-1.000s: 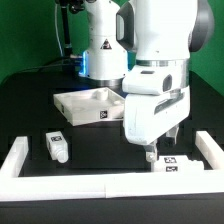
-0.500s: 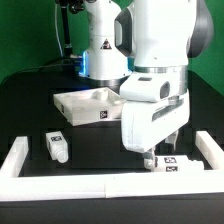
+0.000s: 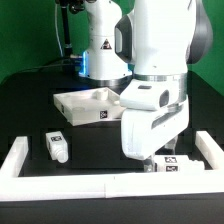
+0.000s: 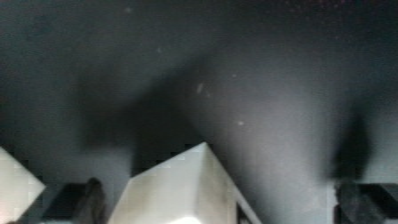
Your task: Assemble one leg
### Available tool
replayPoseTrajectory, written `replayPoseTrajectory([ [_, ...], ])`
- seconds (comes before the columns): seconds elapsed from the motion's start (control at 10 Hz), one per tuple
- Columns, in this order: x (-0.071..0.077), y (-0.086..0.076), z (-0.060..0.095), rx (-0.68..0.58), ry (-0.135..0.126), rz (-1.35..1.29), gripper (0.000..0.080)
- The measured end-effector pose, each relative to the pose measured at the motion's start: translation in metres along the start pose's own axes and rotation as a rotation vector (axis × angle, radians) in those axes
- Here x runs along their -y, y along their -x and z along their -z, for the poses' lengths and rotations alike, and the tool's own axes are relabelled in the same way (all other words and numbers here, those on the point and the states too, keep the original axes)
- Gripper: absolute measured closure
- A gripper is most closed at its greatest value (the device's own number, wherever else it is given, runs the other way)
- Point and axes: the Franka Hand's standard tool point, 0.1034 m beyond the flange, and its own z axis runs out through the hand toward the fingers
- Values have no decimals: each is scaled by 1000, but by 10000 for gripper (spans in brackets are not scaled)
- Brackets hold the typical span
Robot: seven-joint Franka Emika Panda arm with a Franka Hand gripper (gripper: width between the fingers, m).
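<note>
In the exterior view my gripper (image 3: 152,164) hangs low over the black table, at the front right. It is right next to a small white leg (image 3: 177,166) with black-and-white tags. The leg and the front wall hide the fingertips there. In the wrist view the gripper (image 4: 222,205) is open. Its dark fingers (image 4: 80,202) stand wide apart with a white leg (image 4: 183,188) between them, nearer to one finger. I cannot tell whether a finger touches it. A second leg (image 3: 57,148) lies at the front on the exterior view's left.
A large white square panel (image 3: 88,104) with a tag lies in the middle of the table, behind the gripper. A low white wall (image 3: 20,160) borders the table at the front and both sides. Another white piece (image 4: 15,190) shows at the wrist view's edge.
The arm has come down and a little toward the front, bringing the gripper close over the leg at the exterior view's right. The legs and the panel have not moved.
</note>
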Motion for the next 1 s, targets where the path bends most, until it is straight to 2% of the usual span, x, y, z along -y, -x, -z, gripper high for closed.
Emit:
replayPoseTrajectory([
  [0.1, 0, 0, 0, 0, 0, 0, 264],
  [0.2, 0, 0, 0, 0, 0, 0, 264],
  [0.3, 0, 0, 0, 0, 0, 0, 448],
  [0.4, 0, 0, 0, 0, 0, 0, 482],
  [0.7, 0, 0, 0, 0, 0, 2, 482],
  [0.8, 2, 8, 2, -5, 10, 65, 482],
  [0.9, 8, 23, 13, 9, 0, 89, 482],
  [1.0, 13, 40, 31, 15, -2, 105, 482],
])
